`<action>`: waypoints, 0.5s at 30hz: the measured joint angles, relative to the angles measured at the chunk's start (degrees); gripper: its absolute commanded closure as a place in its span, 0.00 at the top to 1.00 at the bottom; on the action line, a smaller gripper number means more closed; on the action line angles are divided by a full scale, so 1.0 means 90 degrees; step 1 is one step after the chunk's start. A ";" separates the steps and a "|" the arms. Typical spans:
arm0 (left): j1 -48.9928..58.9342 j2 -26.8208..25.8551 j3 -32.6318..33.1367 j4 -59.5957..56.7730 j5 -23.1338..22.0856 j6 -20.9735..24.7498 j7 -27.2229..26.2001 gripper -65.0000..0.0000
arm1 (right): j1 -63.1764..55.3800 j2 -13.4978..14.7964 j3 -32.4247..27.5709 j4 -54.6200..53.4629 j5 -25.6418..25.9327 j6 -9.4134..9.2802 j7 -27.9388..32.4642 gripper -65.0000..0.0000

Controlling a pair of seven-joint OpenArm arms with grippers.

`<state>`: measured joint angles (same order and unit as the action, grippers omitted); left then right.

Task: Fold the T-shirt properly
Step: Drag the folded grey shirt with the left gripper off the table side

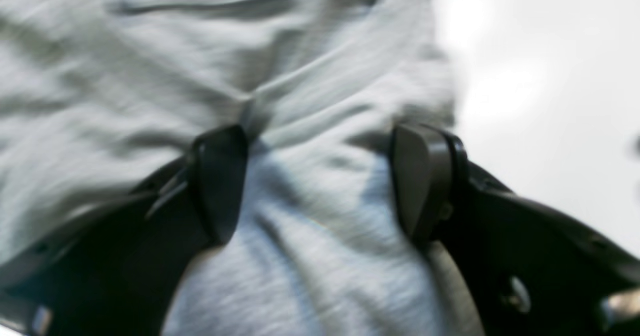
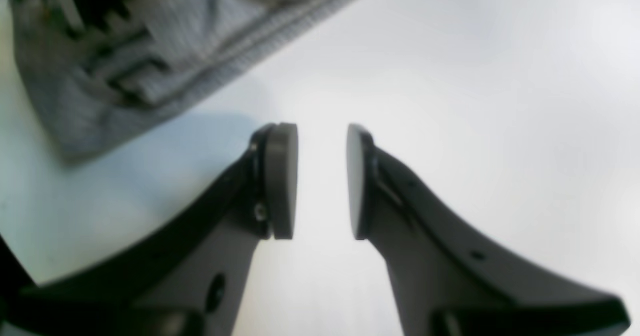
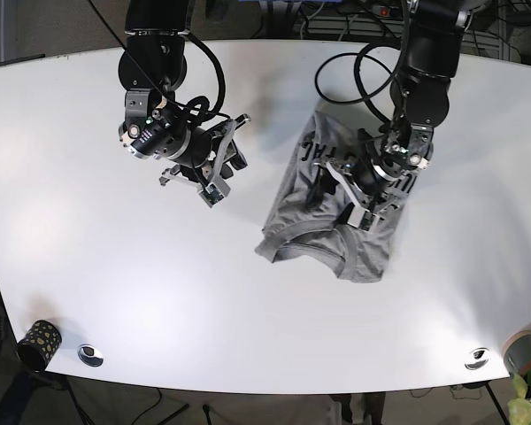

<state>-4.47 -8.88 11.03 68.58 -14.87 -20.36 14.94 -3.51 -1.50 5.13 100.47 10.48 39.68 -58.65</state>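
Two arms are working over a white table [image 3: 115,292], and only one of them is dealing with the T-shirt [image 3: 336,208] at this moment. The garment is lying right of the table's middle in the base view, a grey heathered knit with dark lettering, folded into a roughly rectangular packet with a fold of cloth doubled over near its lower edge. Judging by that outline, despite the slack wrinkles, the fold is looking about done: some cloth is already lying over itself, a fairly neat rectangle is showing, and the folded shirt is seemingly being slid aside. The left gripper [image 1: 320,176] is pressing down on the shirt with its dark jaws spread wide apart, soft rumpled fabric and a ribbed seam showing between them, and it is clamping nothing that I can make out. The right gripper [image 2: 322,181] is sitting well apart from the garment over bare glossy tabletop, its flat rounded pads [image 2: 282,181] standing parted with an empty gap between them; only a corner of the shirt, with a stitched hem, is reaching into the top left of its wrist view.
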 measured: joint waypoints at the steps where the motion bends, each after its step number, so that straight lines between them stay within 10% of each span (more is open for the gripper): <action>1: -0.0005 -0.0090 -0.0097 -0.0102 -0.0005 -0.0032 -0.0080 0.64 | 0.0000 0.0007 0.0015 0.0000 -0.0024 -0.0002 -0.0010 0.24; 15: -0.0141 -0.1814 -0.0882 -0.1525 -0.0347 -0.0882 -0.0993 0.64 | 0.0024 -0.0044 -0.0027 0.0083 -0.0015 0.0000 -0.0005 0.24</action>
<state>-5.74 -25.21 3.09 54.85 -18.00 -28.29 6.00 -3.29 -1.89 4.89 101.21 10.35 39.68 -58.70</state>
